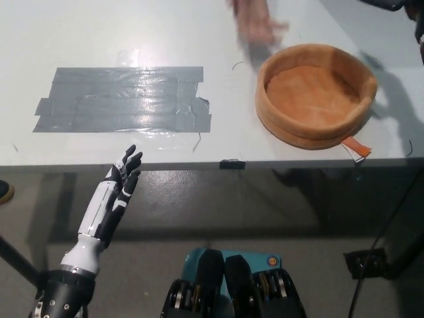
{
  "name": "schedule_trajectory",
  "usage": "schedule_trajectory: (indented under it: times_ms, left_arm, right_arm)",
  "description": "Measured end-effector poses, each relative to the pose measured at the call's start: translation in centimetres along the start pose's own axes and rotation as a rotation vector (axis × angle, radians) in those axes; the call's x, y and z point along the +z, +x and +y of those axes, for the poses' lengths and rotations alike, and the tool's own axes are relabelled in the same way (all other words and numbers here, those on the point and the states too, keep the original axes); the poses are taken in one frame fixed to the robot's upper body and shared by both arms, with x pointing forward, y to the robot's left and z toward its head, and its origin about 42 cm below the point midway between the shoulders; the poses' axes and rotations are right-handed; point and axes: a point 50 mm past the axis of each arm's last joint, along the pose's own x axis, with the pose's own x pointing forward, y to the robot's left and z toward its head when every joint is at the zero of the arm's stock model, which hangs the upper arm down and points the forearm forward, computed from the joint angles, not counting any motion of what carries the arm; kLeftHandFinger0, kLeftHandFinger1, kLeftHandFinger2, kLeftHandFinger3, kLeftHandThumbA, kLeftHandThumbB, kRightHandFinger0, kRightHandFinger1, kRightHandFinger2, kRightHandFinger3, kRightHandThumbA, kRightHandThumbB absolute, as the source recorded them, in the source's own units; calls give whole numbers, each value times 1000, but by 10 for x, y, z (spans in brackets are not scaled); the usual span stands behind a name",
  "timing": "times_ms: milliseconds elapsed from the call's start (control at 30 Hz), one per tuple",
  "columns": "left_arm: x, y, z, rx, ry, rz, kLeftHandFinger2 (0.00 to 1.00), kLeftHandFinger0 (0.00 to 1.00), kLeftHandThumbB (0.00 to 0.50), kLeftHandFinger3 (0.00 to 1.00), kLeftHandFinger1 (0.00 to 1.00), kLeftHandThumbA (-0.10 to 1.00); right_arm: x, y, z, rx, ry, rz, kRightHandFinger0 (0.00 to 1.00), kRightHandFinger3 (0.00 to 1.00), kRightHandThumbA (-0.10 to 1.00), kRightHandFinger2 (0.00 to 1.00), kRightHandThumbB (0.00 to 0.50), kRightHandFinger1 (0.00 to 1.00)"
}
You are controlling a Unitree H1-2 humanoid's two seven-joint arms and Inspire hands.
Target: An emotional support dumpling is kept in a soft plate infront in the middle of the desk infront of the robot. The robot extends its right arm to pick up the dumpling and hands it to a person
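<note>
The white left hand (118, 189) is held up at the near left, its fingertips above the bench's front edge, fingers spread and holding nothing. Of the black right arm (412, 14) only a dark sliver shows at the far right corner; its hand lies outside the picture, so whether it is closed on anything cannot be told.

The dumpling is nowhere in view. The soft plate (316, 94), a round tan cushion with a raised rim and a small orange tag at its near edge, sits at the right of the white bench (99, 33) with its hollow bare. Judging by that, the dumpling is probably up with the right hand, beyond the far right edge.

A person's hand (255, 23), blurred, reaches in at the far edge just left of the plate. So the handover turns on this: the receiver lies to the left of the right arm, and the right arm is much nearer to it than the left hand.

A patch of grey tape (122, 99) lies on the bench's left.
</note>
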Motion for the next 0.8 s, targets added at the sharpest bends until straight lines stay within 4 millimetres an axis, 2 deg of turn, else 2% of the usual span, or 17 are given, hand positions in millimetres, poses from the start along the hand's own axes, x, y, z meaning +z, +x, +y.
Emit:
schedule_trajectory:
  times_ms: [133, 233, 300, 333, 433, 600, 800]
  left_arm:
    - [0, 0, 0, 0, 0, 1, 1000, 1000, 352, 1000, 1000, 907]
    - [0, 0, 0, 0, 0, 1, 1000, 1000, 347, 1000, 1000, 907]
    - [0, 0, 0, -1, 0, 1, 1000, 1000, 347, 1000, 1000, 906]
    - [-1, -1, 0, -1, 0, 2, 1000, 1000, 359, 1000, 1000, 900]
    - [-2, -3, 0, 0, 0, 8, 1000, 1000, 365, 1000, 1000, 905]
    - [-2, -4, -1, -2, 1, 11, 1000, 1000, 372, 1000, 1000, 904]
    - [-3, -4, 0, -4, 4, 12, 1000, 1000, 378, 1000, 1000, 894]
  right_arm:
    - [3, -14, 13, -2, 128, -12, 108, 895, -100, 800, 147, 509]
    - [3, -15, 23, 15, 163, 3, 161, 913, -100, 970, 147, 639]
    - [3, -15, 27, 29, 158, 14, 201, 936, -100, 970, 133, 700]
    - [3, -14, 30, 40, 149, 18, 211, 967, -100, 993, 136, 713]
    - [2, -10, 45, 89, 93, 40, 244, 972, -100, 1000, 151, 731]
    - [-7, 4, 74, 169, -2, 108, 221, 991, -100, 1000, 153, 701]
    - [-26, 23, 110, 261, -126, 217, 79, 988, -100, 902, 168, 546]
